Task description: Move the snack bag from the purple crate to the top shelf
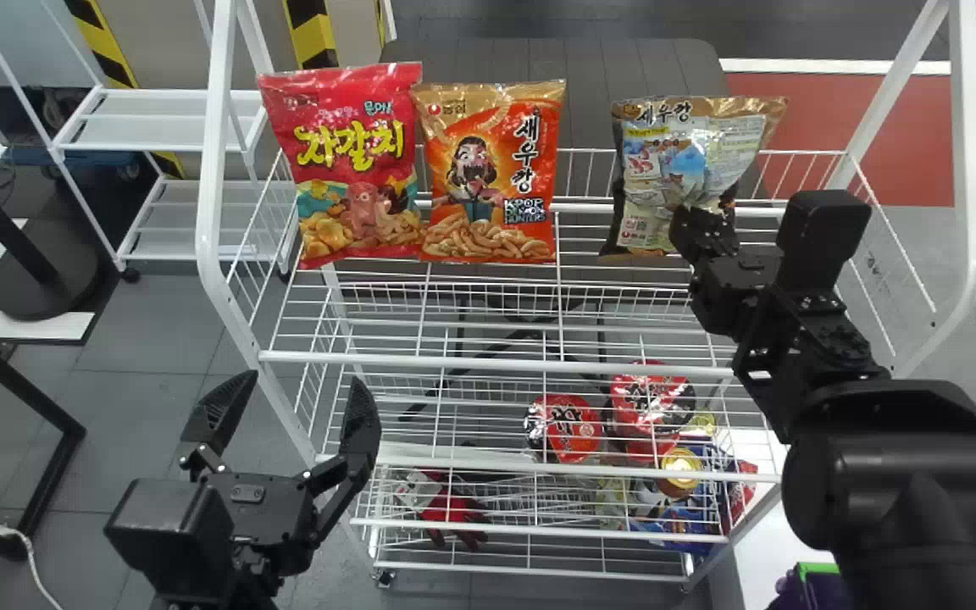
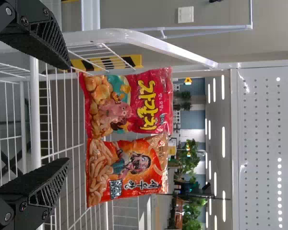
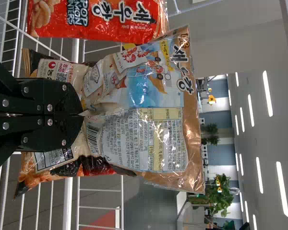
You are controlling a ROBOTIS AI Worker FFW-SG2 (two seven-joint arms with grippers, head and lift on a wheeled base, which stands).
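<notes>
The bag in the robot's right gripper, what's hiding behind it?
Around the bag you can see white shelf wires and, farther back, a grey panel. Anything straight behind it is covered, so I can't tell.

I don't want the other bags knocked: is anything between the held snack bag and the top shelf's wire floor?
Nothing visible stands between the snack bag in the right gripper and the top shelf. The orange bag is off to its left.

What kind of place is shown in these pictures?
Probably a robot test room made like a small shop: a white wire rack holds a red snack bag, with black-and-yellow stripes behind.
</notes>
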